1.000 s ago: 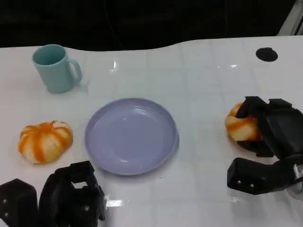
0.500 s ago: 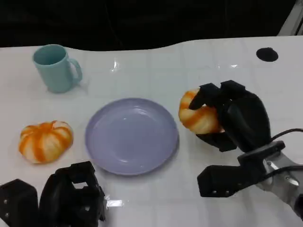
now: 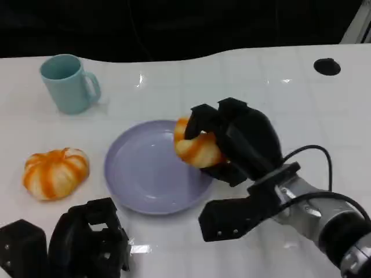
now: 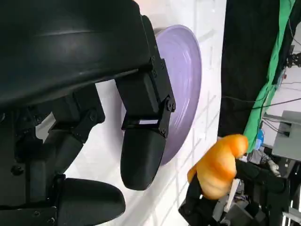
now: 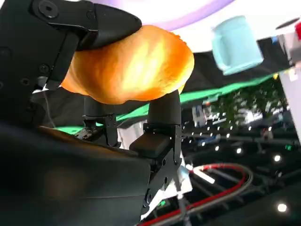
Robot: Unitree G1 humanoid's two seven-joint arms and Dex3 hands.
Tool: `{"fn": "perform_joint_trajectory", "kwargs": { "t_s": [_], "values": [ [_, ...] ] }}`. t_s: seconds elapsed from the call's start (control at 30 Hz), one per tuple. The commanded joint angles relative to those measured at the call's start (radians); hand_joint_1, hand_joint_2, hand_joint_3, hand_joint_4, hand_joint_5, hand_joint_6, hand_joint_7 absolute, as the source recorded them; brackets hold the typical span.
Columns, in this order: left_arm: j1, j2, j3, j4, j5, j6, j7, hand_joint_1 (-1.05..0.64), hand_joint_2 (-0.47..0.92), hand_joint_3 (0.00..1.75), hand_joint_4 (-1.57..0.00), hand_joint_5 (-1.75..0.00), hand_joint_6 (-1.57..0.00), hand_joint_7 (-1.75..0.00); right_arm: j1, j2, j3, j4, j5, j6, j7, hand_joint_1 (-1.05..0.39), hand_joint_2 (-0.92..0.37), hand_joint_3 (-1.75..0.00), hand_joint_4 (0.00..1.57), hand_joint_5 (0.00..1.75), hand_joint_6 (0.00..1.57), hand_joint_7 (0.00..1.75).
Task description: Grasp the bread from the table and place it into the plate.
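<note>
On the white table [image 3: 261,98] we see the lavender plate [image 3: 145,179] at centre frame, nothing resting in it. Our right hand [image 3: 232,145] grips the bread [image 3: 196,147], held above the plate's right rim. A teal mug [image 3: 68,83] stands upper left, a second striped bun [image 3: 55,172] at left. Our left hand [image 3: 87,243] sits lower left, fingers curled on nothing.

Orange-and-white striped bread [image 3: 196,149], lavender plate [image 3: 145,174], pale teal mug [image 3: 66,83]
</note>
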Motion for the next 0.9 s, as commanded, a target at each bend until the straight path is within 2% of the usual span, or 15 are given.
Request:
{"fn": "perform_joint_trajectory", "kwargs": {
  "t_s": [0.03,0.13,0.27,0.33,0.37,0.4,0.43,0.47,0.5,0.53,0.6,0.63,0.73,0.9],
  "values": [
    [0.020,0.016,0.001,0.007,0.014,0.011,0.008,-0.86,-0.31,1.75,-1.57,-1.24,-1.35,-1.20,-0.055,0.040,0.015,0.072,0.002,0.004,0.017,-0.21,-0.26,-1.19,1.00,1.75,0.90,1.63],
    [0.024,0.015,0.001,-0.002,0.010,0.016,0.006,-0.85,-0.31,1.75,-1.57,-1.24,-1.35,-1.20,-0.072,0.065,0.015,0.113,0.015,-0.001,0.039,-0.19,-0.32,-1.09,0.99,1.75,0.91,1.62],
    [0.030,0.014,-0.001,-0.017,0.006,0.031,0.007,-0.85,-0.33,1.75,-1.57,-1.25,-1.35,-1.20,-0.078,0.076,0.018,0.148,0.017,-0.013,0.047,-0.15,-0.34,-1.06,0.96,1.75,0.92,1.60],
    [0.033,0.012,-0.004,-0.025,0.008,0.033,0.009,-0.84,-0.34,1.75,-1.57,-1.25,-1.34,-1.20,-0.080,0.076,0.023,0.158,0.015,-0.011,0.068,-0.14,-0.39,-1.03,0.98,1.61,1.02,1.21],
    [0.035,0.011,-0.006,-0.029,0.011,0.032,0.011,-0.84,-0.34,1.75,-1.57,-1.25,-1.34,-1.20,-0.082,0.074,0.027,0.160,0.012,-0.008,0.079,-0.18,-0.42,-0.90,1.02,1.33,1.04,0.92],
    [0.037,0.011,-0.008,-0.033,0.014,0.032,0.014,-0.84,-0.34,1.75,-1.57,-1.25,-1.34,-1.20,-0.083,0.072,0.031,0.161,0.010,-0.003,0.093,-0.21,-0.51,-0.71,1.07,1.06,1.12,0.55],
    [0.039,0.011,-0.009,-0.035,0.016,0.032,0.016,-0.84,-0.34,1.75,-1.57,-1.25,-1.35,-1.20,-0.084,0.071,0.034,0.161,0.009,0.001,0.102,-0.23,-0.57,-0.57,1.08,0.94,1.15,0.35],
    [0.040,0.011,-0.010,-0.038,0.018,0.033,0.018,-0.84,-0.34,1.75,-1.57,-1.25,-1.35,-1.21,-0.085,0.068,0.041,0.161,0.005,0.006,0.119,-0.24,-0.61,-0.49,1.09,0.87,1.17,0.24],
    [0.041,0.010,-0.011,-0.040,0.018,0.034,0.019,-0.84,-0.34,1.75,-1.57,-1.25,-1.35,-1.21,-0.086,0.066,0.046,0.160,0.002,0.010,0.134,-0.29,-0.67,-0.39,0.94,0.71,1.03,0.10],
    [0.042,0.009,-0.010,-0.039,0.018,0.032,0.018,-0.84,-0.34,1.75,-1.57,-1.25,-1.35,-1.21,-0.086,0.066,0.051,0.160,0.001,0.021,0.162,-0.31,-0.72,-0.29,0.89,0.59,0.97,0.05],
    [0.042,0.007,-0.008,-0.037,0.016,0.029,0.015,-0.85,-0.33,1.75,-1.57,-1.25,-1.35,-1.21,-0.085,0.066,0.056,0.155,0.004,0.040,0.221,-0.42,-0.86,-0.12,0.62,0.30,0.66,0.01],
    [0.042,0.007,-0.008,-0.035,0.016,0.026,0.013,-0.85,-0.33,1.75,-1.57,-1.24,-1.36,-1.21,-0.084,0.065,0.058,0.149,0.004,0.051,0.248,-0.46,-0.89,-0.09,0.54,0.23,0.57,0.01],
    [0.042,0.006,-0.007,-0.035,0.014,0.027,0.012,-0.86,-0.32,1.75,-1.57,-1.24,-1.36,-1.21,-0.079,0.064,0.061,0.128,0.009,0.080,0.322,-0.61,-0.92,-0.14,0.30,0.09,0.34,0.00],
    [0.043,0.006,-0.007,-0.040,0.018,0.031,0.019,-0.86,-0.32,1.75,-1.57,-1.24,-1.36,-1.22,-0.068,0.063,0.058,0.098,0.019,0.108,0.397,-0.75,-0.92,-0.27,0.14,0.01,0.18,0.00]
  ]
}}
